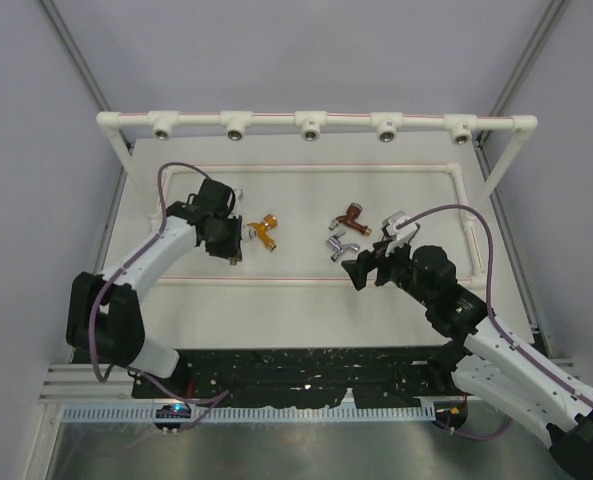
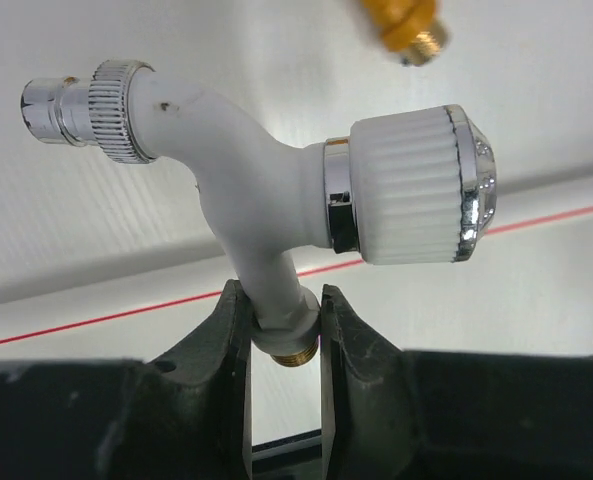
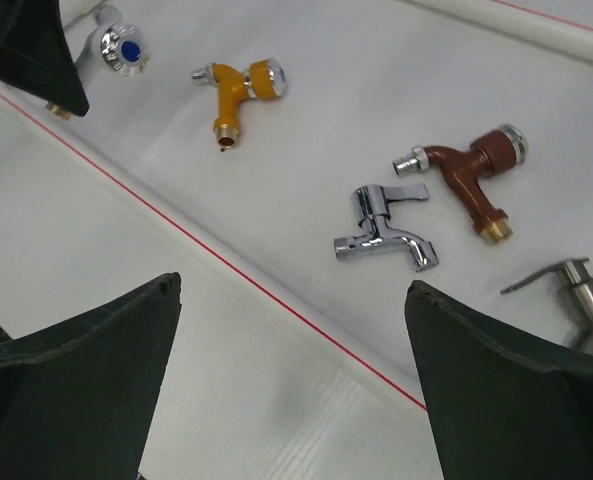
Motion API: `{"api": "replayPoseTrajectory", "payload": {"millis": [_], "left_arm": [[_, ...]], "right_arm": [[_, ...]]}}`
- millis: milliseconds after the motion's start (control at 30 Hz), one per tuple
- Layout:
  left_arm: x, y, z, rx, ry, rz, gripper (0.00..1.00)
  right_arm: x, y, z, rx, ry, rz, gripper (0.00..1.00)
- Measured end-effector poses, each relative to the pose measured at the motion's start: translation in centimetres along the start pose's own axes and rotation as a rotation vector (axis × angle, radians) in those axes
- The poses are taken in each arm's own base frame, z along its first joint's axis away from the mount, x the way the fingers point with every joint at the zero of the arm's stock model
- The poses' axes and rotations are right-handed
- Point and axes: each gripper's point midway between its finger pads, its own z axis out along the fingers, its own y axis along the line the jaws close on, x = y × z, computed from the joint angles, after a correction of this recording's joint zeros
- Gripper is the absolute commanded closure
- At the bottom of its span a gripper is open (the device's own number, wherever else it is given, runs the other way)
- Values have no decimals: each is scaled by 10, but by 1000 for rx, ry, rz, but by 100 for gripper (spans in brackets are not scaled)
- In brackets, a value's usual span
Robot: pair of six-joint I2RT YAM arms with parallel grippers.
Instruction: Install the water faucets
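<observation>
Left hand (image 2: 284, 322) clamped on one white faucet (image 2: 261, 190), right hand (image 3: 294, 290) apart, four faucets (image 3: 238, 85) (image 3: 384, 232) (image 3: 471, 175) (image 3: 581, 305) loose

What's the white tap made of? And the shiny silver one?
The white tap looks like matte plastic: a dull, even white body and ribbed knob, with shiny metal rings and a brass-coloured threaded end. The silver tap looks like chrome-plated metal, since it gleams and mirrors light; what is under the plating cannot be told.
</observation>
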Motion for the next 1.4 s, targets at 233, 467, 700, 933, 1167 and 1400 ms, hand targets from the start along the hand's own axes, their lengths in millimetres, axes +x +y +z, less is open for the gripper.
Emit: {"api": "replayPoseTrajectory", "payload": {"millis": [233,467,700,933,1167,1400], "left_arm": [[1,-62,-79,302,-178,200,100],[44,-115,-137,582,-208,428,100],[84,-141,-162,726,-153,559,100],[99,-152,-167,773,-107,584,100],[101,-161,-173,813,-100,562,100],[102,-168,-176,834,-97,552,96]], "right_arm": [[-22,56,-6,-339,-120,-246,1],[-61,107,-19,-582,-218,-423,2],[-87,152,-27,-750,-310,-553,6],[-77,187,-24,-854,-295,-640,11],[-60,200,-29,-885,-256,-692,18],[-55,197,-23,-840,-238,-721,46]]}}
